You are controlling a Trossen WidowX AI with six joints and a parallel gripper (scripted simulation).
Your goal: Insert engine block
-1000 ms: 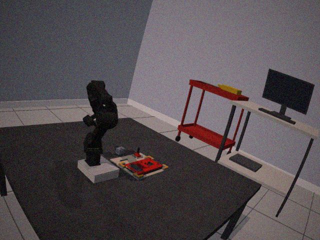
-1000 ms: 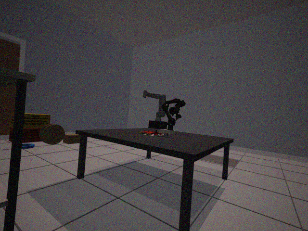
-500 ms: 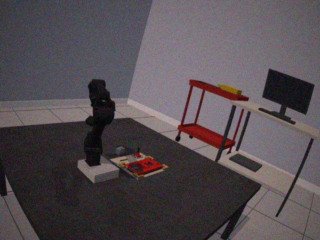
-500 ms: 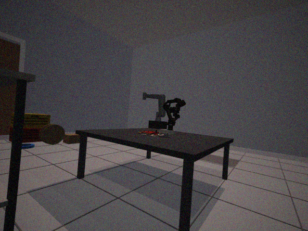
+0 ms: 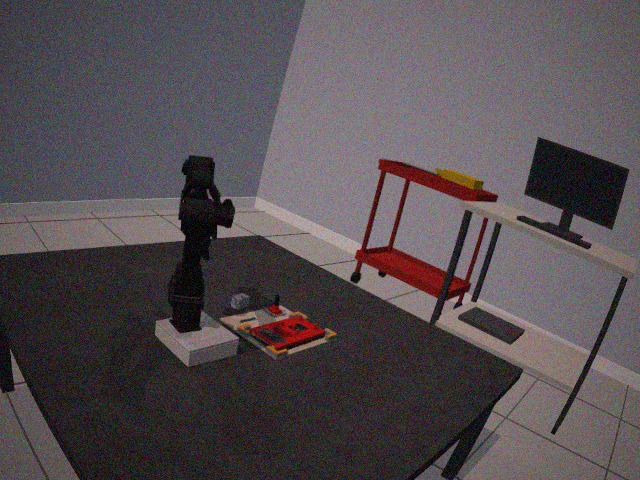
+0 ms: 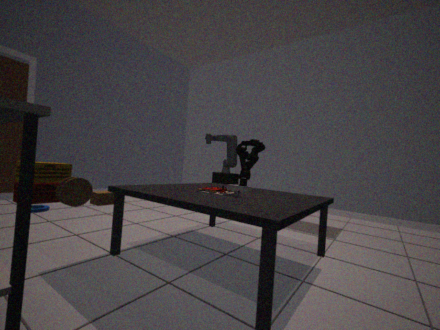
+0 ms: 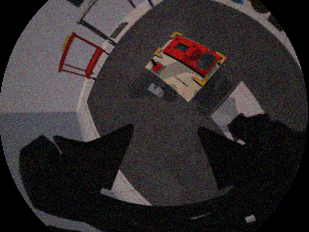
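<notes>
The red car body (image 5: 305, 335) (image 6: 213, 189) (image 7: 189, 59) lies flat on the pale board. Dark openings show in its top; the rib is too small to tell. A small grey block (image 5: 240, 300) (image 7: 155, 89), which looks like the engine block, lies on the table just off the board's edge, outside the car body. Its slot side cannot be made out. My gripper (image 7: 166, 128) is open and empty, high above the table and well away from the block and the car body.
The pale board (image 5: 248, 316) (image 7: 185, 89) has orange corner pieces around the car body. A small red part with a black peg (image 5: 275, 309) (image 7: 156, 67) stands on it near the grey block. The arm's white base (image 5: 206, 341) is close beside the board.
</notes>
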